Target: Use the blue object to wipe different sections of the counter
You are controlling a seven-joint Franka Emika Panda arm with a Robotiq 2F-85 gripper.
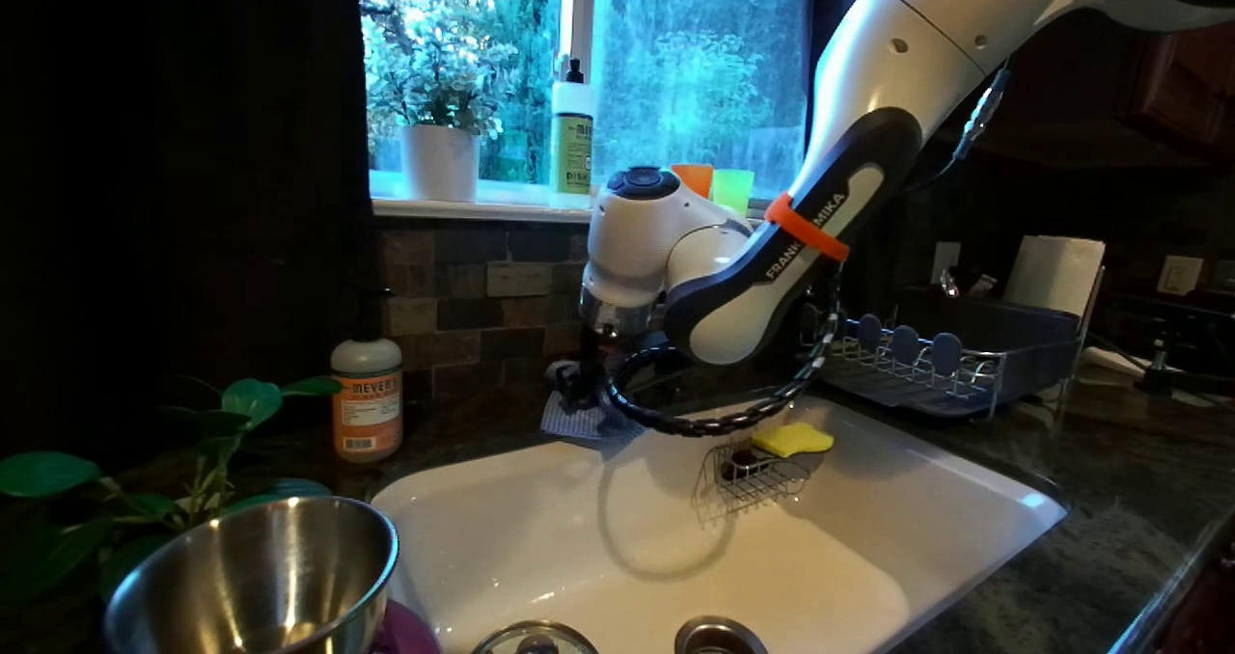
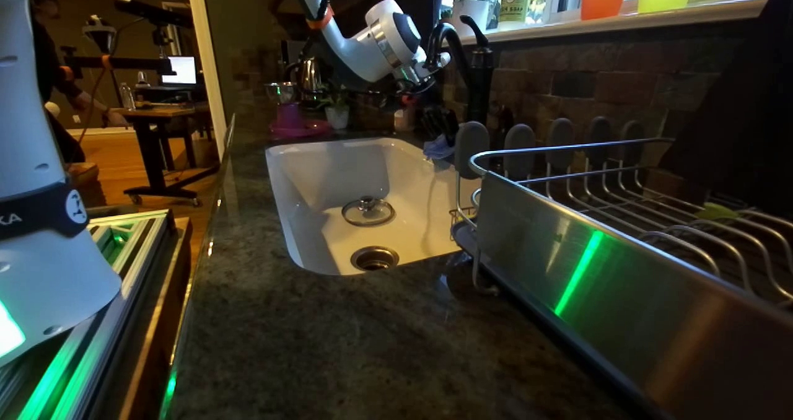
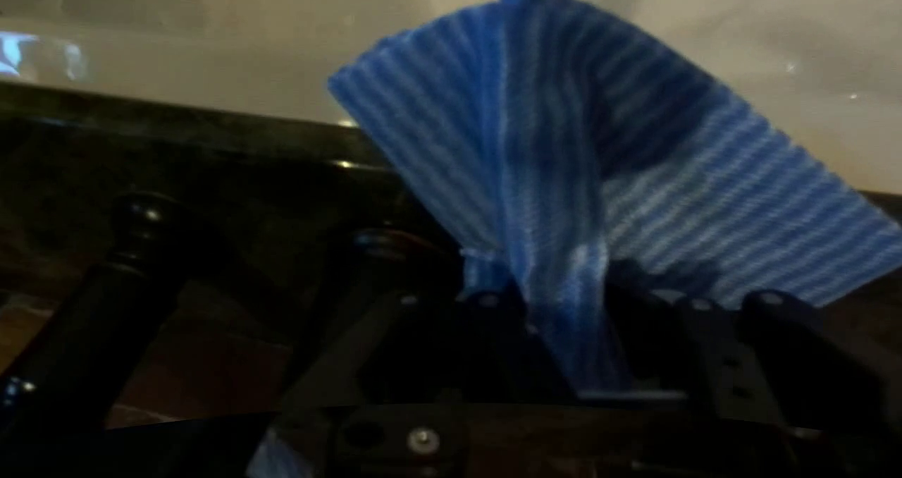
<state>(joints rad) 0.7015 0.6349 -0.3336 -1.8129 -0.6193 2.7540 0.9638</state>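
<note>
1 steel bowl [image 1: 259, 569], nearest, beside 1 white sink [image 1: 502, 533]; 1 glass lid [image 2: 368, 214] on the sink floor; 1 blue striped cloth [image 3: 550, 161], bunched and pinched in the gripper [image 3: 571, 316] at the sink's window-side edge; 1 potted plant [image 1: 440, 148] on the windowsill [image 1: 502, 212], behind.

Claw [image 3: 574, 309] blurred; blue cloth [image 3: 550, 146] corner cropped.

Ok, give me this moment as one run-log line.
gripper: shut on blue cloth | location: edge of sink, near black faucet | contact with counter: unclear
</note>
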